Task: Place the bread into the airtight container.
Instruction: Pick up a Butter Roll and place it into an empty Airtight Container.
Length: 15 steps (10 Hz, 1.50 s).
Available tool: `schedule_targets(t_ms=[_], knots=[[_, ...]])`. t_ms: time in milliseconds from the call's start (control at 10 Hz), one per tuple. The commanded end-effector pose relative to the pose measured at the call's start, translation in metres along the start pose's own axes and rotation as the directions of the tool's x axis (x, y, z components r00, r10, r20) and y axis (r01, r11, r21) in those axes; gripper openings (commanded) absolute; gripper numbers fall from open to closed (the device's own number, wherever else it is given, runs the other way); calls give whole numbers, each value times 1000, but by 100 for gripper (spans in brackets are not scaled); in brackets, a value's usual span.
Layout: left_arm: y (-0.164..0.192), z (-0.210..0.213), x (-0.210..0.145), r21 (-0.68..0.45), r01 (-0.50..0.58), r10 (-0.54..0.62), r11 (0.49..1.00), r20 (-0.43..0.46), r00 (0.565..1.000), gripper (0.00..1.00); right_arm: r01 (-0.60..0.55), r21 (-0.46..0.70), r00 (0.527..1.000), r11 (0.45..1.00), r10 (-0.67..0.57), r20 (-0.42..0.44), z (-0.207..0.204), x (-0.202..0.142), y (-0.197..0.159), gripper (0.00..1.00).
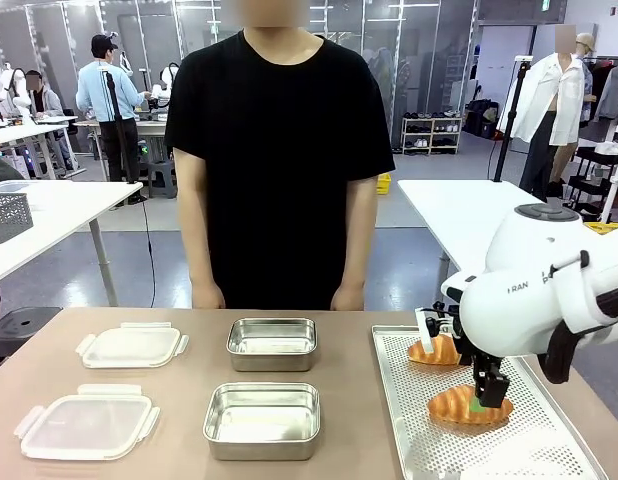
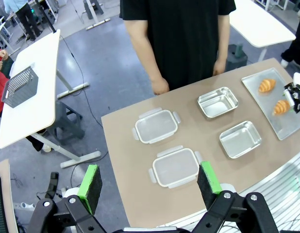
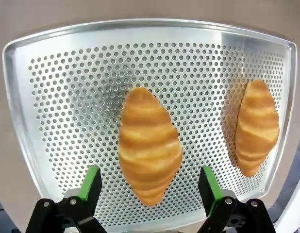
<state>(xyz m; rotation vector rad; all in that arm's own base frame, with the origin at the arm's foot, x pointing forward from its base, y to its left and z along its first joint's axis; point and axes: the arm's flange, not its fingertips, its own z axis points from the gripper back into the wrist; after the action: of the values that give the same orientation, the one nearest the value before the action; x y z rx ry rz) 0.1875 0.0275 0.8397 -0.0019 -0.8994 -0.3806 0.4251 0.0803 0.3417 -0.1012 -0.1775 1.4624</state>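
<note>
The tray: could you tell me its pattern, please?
Tray perforated with small round holes; best in right wrist view.

Bright even overhead light, soft glare on tray [image 3: 67, 97], bowed wide-angle edges.

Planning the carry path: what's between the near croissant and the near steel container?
Only bare perforated tray and a strip of table separate croissant and container, in the front view.

The right arm [image 1: 534, 290] has glossy white rounded housings, a grey joint cap and dark lettering. The right gripper [image 3: 150, 179] and left gripper [image 2: 149, 184] are black, with visible pivot screws and green pads [image 3: 91, 180].
</note>
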Motion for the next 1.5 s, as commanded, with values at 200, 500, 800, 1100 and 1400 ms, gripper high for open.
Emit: schedule_targets(t_ms=[200,500,800,1100,1400], knots=[[1,0,1,0,0,0,1000,0,1000,100,-28,-7,999,1000,28,24,-19,-2,-13,100],[1,0,1,0,0,0,1000,0,1000,100,-19,10,1000,1000,18,22,-34,-1,-23,100],[1,0,1,0,0,0,1000,0,1000,100,7,56,1000,998,-7,10,-49,-1,-20,100],[1,0,1,0,0,0,1000,0,1000,100,17,56,1000,998,-17,-16,-55,-4,-20,100],[1,0,1,0,0,0,1000,0,1000,100,16,64,1000,998,-15,-13,-59,-4,-20,67]])
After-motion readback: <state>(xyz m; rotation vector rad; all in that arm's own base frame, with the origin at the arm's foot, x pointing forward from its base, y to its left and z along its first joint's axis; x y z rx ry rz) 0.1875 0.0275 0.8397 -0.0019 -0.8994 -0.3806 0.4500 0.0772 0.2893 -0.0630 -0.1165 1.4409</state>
